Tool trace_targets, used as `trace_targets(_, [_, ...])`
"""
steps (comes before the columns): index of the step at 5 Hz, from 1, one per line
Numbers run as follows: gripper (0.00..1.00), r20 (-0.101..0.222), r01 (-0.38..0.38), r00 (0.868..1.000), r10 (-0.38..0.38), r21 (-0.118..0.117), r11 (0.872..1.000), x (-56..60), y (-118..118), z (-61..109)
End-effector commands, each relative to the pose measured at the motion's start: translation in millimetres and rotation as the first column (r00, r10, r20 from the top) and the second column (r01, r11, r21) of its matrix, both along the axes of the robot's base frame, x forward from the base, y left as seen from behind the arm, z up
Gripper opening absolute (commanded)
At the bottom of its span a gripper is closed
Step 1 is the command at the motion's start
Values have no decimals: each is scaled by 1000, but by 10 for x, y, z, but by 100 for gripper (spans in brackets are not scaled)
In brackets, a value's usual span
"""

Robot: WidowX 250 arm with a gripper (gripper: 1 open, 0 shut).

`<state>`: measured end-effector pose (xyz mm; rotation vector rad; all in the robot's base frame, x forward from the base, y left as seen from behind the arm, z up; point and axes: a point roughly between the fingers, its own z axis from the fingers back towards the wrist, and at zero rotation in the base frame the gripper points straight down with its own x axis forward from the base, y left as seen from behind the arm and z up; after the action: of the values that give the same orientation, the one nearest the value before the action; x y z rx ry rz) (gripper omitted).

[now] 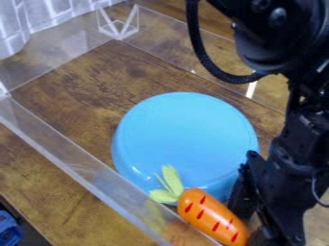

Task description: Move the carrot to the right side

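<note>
Table: dark wood grain table (pixel 90 82) fills most of the frame, with clear plastic walls (pixel 77 159) boxing it in; one wall runs diagonally across the lower left, another along the upper right.

Bowl: big blue bowl (pixel 180 144) sitting upside down, pretty much dead center, a bit toward the lower right.

Carrot: little orange carrot (pixel 213 217) is at the bottom edge of the frame, just right of center. Light green leaves point up-left and overlap the bowl's lower rim. The orange body angles down to the right, right beside the black arm.

Arm: chunky black robot arm (pixel 290 58) comes down the right side from the top and takes up most of that edge, cables looping at the top.

Pincer: the pincer (pixel 264 202) is at the lower right, just right of the carrot and seemingly touching or almost touching its orange end. It's blurry and partly cut off by the frame, so honestly can't tell if the fingers are spread or clamped on anything.

Background: upper left has a small clear plastic corner piece where the box's walls meet.
</note>
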<state>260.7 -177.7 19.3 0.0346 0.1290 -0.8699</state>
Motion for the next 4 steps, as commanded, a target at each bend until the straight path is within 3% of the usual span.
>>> trace_targets(1, [0,13,9,1000,-9,-5,1000,44,50,50])
trace_targets(4, [0,-7,17,1000,-17,10,1000,106,92,38])
